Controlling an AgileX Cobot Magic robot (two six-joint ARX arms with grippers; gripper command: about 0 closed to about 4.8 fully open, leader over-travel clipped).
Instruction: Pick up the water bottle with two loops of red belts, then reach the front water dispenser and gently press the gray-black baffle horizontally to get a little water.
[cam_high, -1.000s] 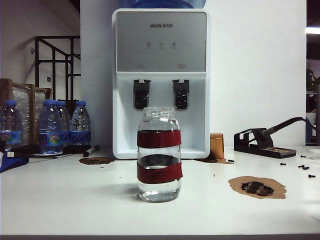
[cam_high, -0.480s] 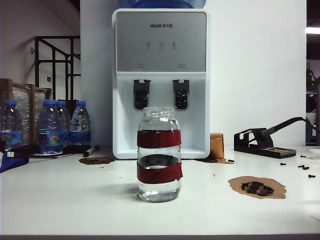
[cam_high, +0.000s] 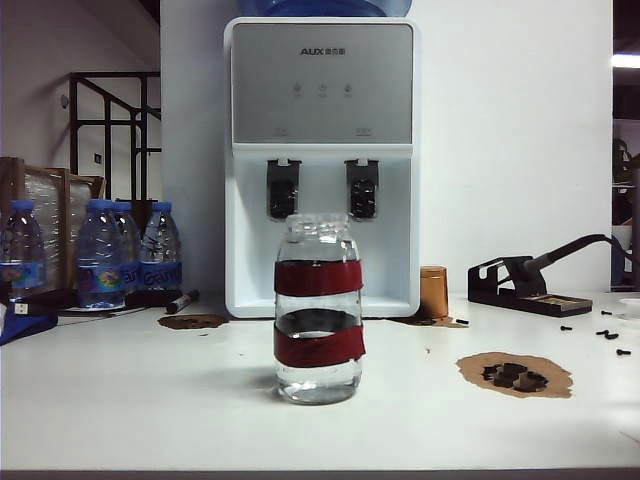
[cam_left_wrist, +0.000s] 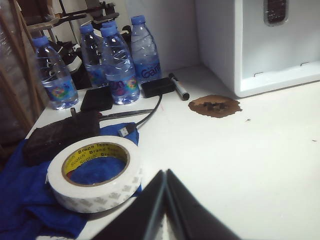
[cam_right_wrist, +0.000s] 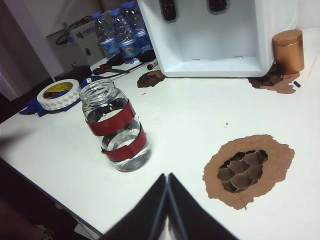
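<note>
The water bottle (cam_high: 318, 306), a clear wide-mouthed jar with two red bands and no cap, stands upright mid-table, also seen in the right wrist view (cam_right_wrist: 116, 126). Behind it rises the white water dispenser (cam_high: 321, 160) with two dark paddles; the gray-black baffle (cam_high: 283, 189) is the one on the left. Neither gripper shows in the exterior view. My right gripper (cam_right_wrist: 167, 176) is shut and empty, a short way from the bottle over bare table. My left gripper (cam_left_wrist: 165, 172) is shut and empty, beside a tape roll (cam_left_wrist: 95, 172), far from the bottle.
Blue-capped plastic bottles (cam_high: 101, 255) stand at the back left with a marker (cam_high: 182, 300). A copper can (cam_high: 433, 292) and a soldering-iron stand (cam_high: 530, 283) sit right of the dispenser. A torn brown patch (cam_high: 515, 373) and loose screws (cam_high: 610, 338) lie at the right. A blue cloth (cam_left_wrist: 30, 200) lies under the tape roll.
</note>
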